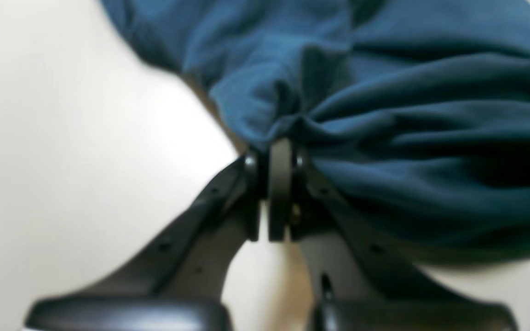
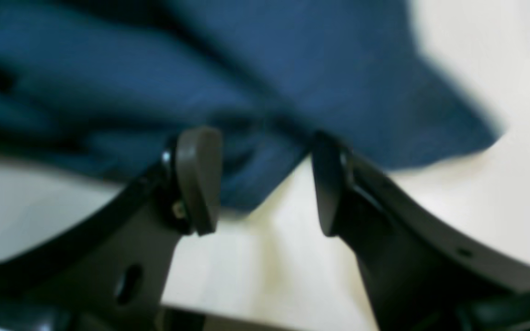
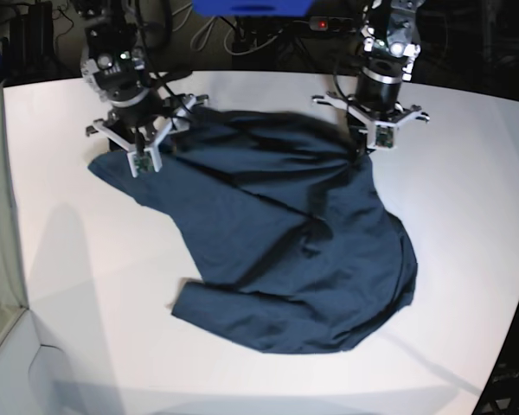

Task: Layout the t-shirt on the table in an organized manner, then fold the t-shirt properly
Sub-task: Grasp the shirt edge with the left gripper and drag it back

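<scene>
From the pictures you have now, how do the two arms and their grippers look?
Both arms are dark, with black-and-silver wrist sections and white spoked brackets near the wrists. The left gripper has black curved fingers ending in flat grey-brown pads with small screws. The right gripper is built the same, with holes through its black fingers. Black cables hang behind the arms.

left wrist view: blurred throughout; t-shirt (image 1: 384,115) cut off by top and right edges | right wrist view: heavily blurred; cloth runs past top and left edges, weave unreadable | base view: left gripper (image 3: 362,149) fingertips hidden in gathered cloth; right gripper (image 3: 131,143) fingertips too small to tell; table (image 3: 86,285) cut by frame edges
</scene>
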You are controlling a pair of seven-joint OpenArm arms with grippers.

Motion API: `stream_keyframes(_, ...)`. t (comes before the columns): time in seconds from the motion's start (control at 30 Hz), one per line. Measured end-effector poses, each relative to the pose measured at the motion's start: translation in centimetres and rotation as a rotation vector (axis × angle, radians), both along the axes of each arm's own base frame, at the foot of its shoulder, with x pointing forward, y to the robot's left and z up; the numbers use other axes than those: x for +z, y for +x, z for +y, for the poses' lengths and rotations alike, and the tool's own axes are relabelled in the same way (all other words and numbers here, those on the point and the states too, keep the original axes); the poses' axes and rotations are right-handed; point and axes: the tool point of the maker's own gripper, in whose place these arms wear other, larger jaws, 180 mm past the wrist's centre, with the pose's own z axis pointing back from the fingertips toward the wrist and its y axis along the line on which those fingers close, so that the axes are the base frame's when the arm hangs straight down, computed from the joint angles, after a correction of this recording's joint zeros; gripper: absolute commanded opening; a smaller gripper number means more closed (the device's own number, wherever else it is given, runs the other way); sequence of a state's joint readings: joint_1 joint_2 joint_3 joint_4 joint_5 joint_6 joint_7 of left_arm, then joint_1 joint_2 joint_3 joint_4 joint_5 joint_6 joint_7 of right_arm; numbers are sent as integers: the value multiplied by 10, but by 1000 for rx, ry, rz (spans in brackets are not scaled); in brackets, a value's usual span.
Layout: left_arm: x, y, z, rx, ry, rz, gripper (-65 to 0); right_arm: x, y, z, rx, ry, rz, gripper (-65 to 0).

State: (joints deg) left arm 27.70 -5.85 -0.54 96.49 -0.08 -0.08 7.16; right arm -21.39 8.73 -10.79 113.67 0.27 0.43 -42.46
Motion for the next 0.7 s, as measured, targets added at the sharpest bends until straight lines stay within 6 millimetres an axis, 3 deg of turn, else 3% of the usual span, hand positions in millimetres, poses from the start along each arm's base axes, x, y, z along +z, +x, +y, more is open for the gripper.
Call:
stream_keyframes(0.13,-10,-5,16,35,20,29,-648,12,22,-10,-8,-22,-52,-317)
stream_keyframes(0.33,-12,-5,27,62,30,32,-648,3,43,-20,-19,-64,5,-317)
stream_keyframes(0.47,-12,-3,27,62,29,30,-648,-13,36,-15,61,-84,66,-317)
stream_keyframes(0.7,-15,3,28,65,30,28,-648,-19,24,2,71,-41,87,-319)
